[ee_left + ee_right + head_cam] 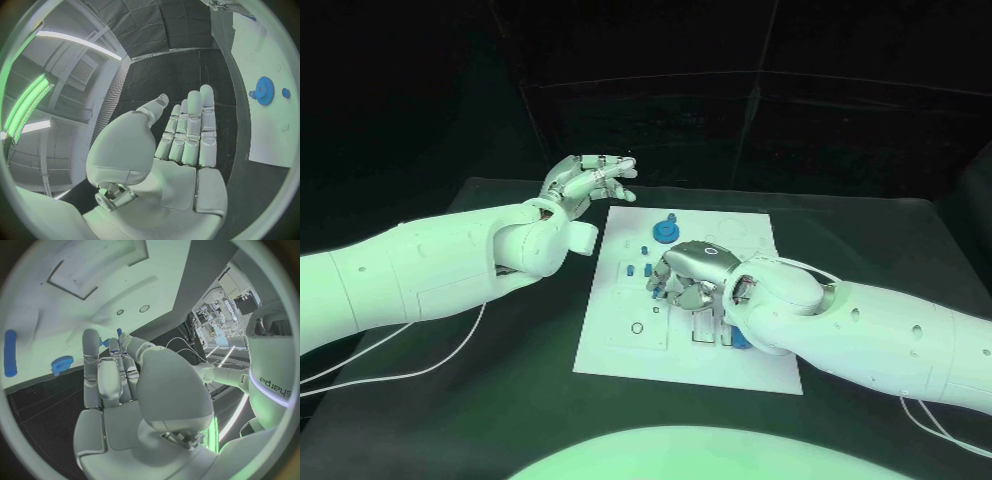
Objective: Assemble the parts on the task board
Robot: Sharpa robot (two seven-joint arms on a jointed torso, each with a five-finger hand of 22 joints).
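The white task board point(687, 345) lies in the middle of the table. A blue gear point(666, 231) stands at its far end, with small blue parts point(635, 268) nearer the middle. My right hand point(689, 277) is over the board's middle, fingers pointing down at it. Its thumb and fingers point(100, 375) are drawn together, and a small blue part point(119, 332) shows at their tips. My left hand point(591, 180) hangs raised beyond the board's far left corner, fingers point(190, 130) slightly curled and close together, holding nothing. The gear point(265, 91) lies off to its side.
A blue cylinder point(10, 352) and a small blue toothed piece point(62, 363) lie on the board point(75, 310) beside my right hand. Another blue part point(733, 338) sits by my right wrist. Black table point(473, 400) surrounds the board.
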